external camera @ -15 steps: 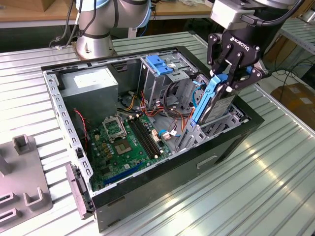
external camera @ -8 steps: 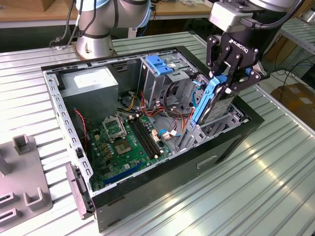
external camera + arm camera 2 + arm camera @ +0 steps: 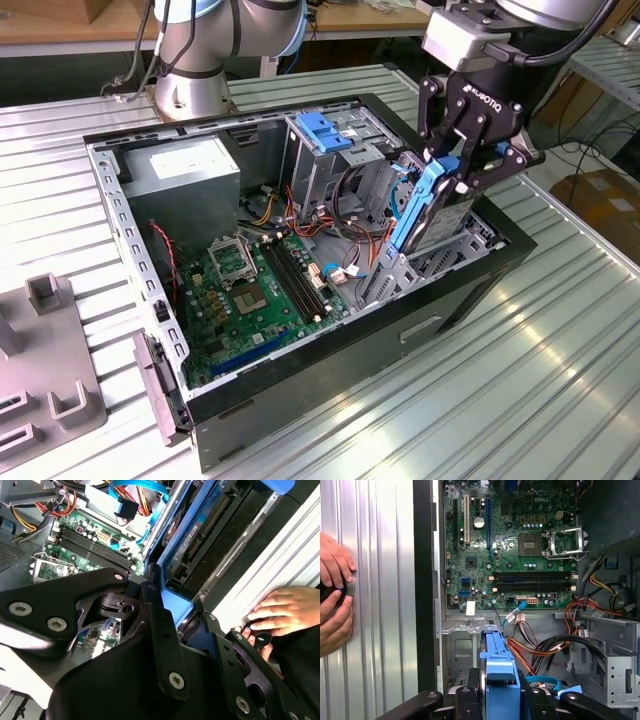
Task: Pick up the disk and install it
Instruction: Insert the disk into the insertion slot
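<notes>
Trouble would come from the tilt. Your gripper [image 3: 455,172] is clamped on the disk [image 3: 447,215] by its light-blue bracket, right of centre in the exterior view. The disk leans with its lower end at the drive bay [image 3: 445,262] of the open computer case [image 3: 300,375]. Go in crooked, I judge, and a corner could jam on the bay's rail or snag the orange cables [image 3: 365,240] just beside it. Count one disk, one gripper, one case, and two hands [image 3: 334,562] on the table in the first wrist view.
</notes>
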{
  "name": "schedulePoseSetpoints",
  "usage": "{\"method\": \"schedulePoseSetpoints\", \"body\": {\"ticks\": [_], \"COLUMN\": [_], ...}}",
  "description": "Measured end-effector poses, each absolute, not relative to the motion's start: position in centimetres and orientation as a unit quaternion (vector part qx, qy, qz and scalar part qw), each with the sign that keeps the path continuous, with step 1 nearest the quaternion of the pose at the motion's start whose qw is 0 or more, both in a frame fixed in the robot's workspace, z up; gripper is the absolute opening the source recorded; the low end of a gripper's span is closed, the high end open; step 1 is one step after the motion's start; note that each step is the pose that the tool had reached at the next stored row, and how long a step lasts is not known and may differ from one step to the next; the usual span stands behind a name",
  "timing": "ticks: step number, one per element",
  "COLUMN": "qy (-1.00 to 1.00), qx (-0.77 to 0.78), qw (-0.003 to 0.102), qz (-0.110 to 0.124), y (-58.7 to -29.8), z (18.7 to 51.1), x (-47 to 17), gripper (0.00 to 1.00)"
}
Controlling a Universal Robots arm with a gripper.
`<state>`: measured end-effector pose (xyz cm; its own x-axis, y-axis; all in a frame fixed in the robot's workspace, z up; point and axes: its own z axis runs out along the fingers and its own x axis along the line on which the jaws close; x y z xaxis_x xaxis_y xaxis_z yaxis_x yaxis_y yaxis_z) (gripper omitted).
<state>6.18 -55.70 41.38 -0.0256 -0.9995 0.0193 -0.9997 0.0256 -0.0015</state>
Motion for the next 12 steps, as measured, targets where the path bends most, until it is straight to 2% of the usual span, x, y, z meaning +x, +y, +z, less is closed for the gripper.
{"method": "schedulePoseSetpoints", "body": {"ticks": [12], "qy": [-0.716], "qx": [0.698], "qw": [0.006], "qz": [0.007], "y": [-55.71], "z": [40.84], "x": [6.18], "gripper": [0.37]}}
